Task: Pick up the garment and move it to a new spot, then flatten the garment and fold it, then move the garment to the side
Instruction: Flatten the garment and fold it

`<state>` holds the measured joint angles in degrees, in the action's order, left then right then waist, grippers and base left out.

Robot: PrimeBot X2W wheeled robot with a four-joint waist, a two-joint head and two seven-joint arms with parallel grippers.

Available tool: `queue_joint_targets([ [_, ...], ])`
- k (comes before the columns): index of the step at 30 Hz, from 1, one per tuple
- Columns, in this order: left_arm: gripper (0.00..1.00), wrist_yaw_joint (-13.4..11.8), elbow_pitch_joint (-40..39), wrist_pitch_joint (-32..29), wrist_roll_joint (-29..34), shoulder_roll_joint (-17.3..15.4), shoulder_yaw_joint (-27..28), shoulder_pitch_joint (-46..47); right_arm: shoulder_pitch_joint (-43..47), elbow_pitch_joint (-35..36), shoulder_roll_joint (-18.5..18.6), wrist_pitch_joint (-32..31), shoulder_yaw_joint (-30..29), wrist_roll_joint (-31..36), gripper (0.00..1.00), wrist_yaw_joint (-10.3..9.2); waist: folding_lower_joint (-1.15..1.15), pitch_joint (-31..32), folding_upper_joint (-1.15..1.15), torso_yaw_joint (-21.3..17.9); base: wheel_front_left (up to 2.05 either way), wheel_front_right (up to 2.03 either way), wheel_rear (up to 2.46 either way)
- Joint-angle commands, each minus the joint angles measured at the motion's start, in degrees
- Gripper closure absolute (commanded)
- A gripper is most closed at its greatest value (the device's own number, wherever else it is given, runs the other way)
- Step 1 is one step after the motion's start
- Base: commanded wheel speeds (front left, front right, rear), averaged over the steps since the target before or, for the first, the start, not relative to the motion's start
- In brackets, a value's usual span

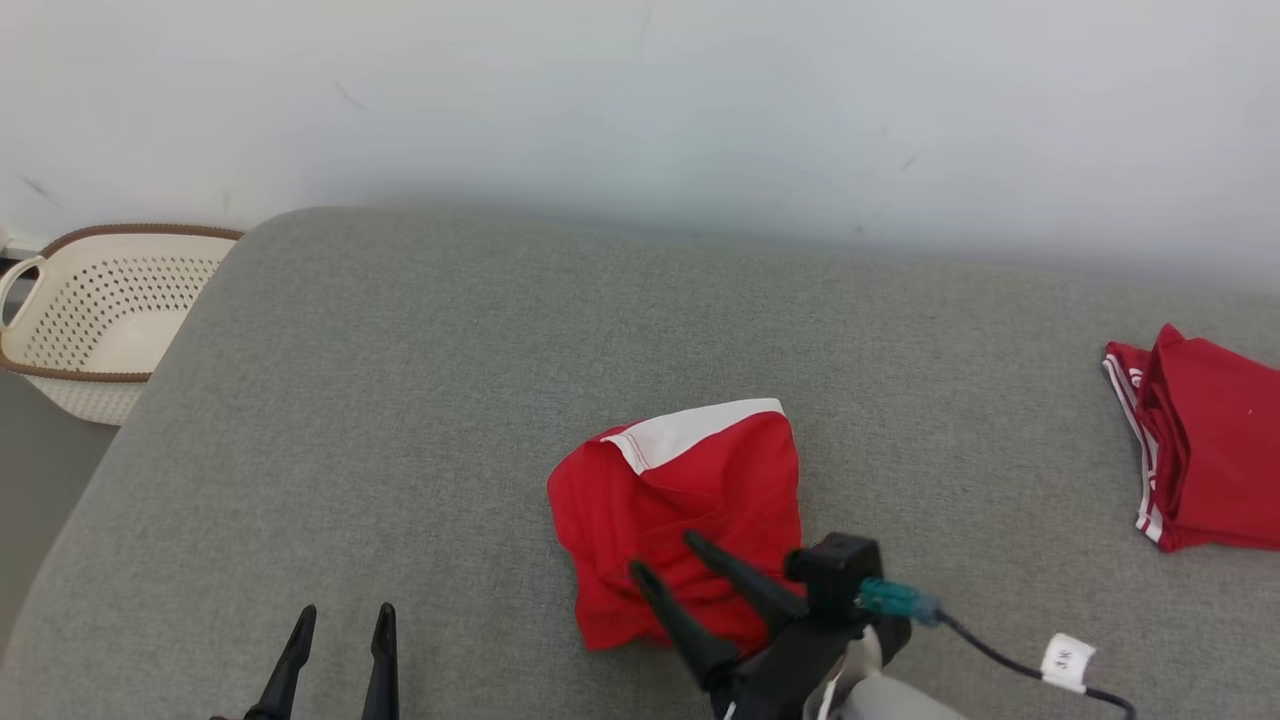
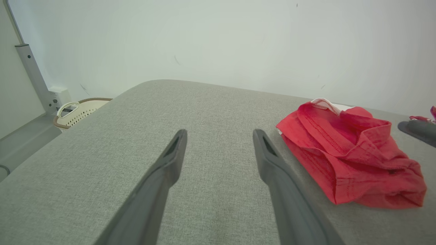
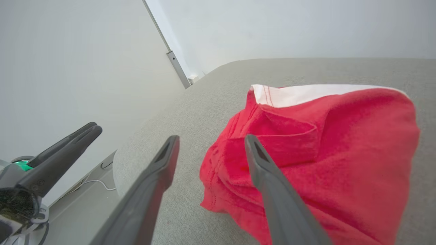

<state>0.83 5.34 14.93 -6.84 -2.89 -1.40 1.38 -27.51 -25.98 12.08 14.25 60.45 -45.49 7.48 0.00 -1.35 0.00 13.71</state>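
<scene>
- Grey fabric bench [image 1: 400, 400], red garment [image 1: 690, 500] crumpled just 5 o'clock of centre. Right gripper [image 1: 662, 553] over its 6 o'clock edge, fingers wide, empty.
- Ack. Left gripper [image 1: 347, 609] at 7 o'clock, fingers parted, empty. Risk: right pinches only the top fold, so the bundle could slip out mid-lift.

Folded red cloth [image 1: 1215, 450] cut by right edge; table [image 1: 400, 400] hides basket [image 1: 110, 290] side.

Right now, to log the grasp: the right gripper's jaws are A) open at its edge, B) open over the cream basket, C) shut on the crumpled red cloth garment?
A: the right gripper has its jaws apart, straddling the near edge of the crumpled red cloth garment.
</scene>
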Motion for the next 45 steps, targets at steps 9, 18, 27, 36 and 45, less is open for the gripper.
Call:
queue_joint_targets([
  [9,0.00,-0.1,-0.6,0.2,0.8,0.0,0.4,-1.4,2.3,1.0,2.9,1.0,-10.4,2.4,0.00,0.02,0.00,0.9,0.00,-1.2,0.00,0.00,0.00],
  [18,0.00,0.3,-0.5,0.2,1.1,0.0,0.3,-1.1,1.5,-7.2,1.3,0.9,-17.5,6.9,0.61,0.02,0.00,0.8,0.00,-0.7,0.00,0.00,0.00],
  [27,0.00,0.6,-0.6,0.2,1.1,0.0,0.1,0.0,-2.8,-15.1,-2.1,1.0,-18.2,12.6,1.00,0.02,0.00,-0.8,0.00,0.6,0.00,0.00,0.00],
  [36,0.00,1.0,-0.3,0.2,0.6,0.0,-0.1,1.2,-6.4,-22.6,-5.4,1.0,-18.1,14.9,1.00,0.02,0.00,-2.9,0.00,2.2,0.00,0.00,0.00],
  [45,0.00,0.7,0.1,0.2,-0.1,0.0,-0.4,2.5,-9.3,-24.9,-8.0,1.0,-16.6,15.4,1.00,0.02,0.00,-5.0,0.00,4.3,0.00,0.00,0.00],
])
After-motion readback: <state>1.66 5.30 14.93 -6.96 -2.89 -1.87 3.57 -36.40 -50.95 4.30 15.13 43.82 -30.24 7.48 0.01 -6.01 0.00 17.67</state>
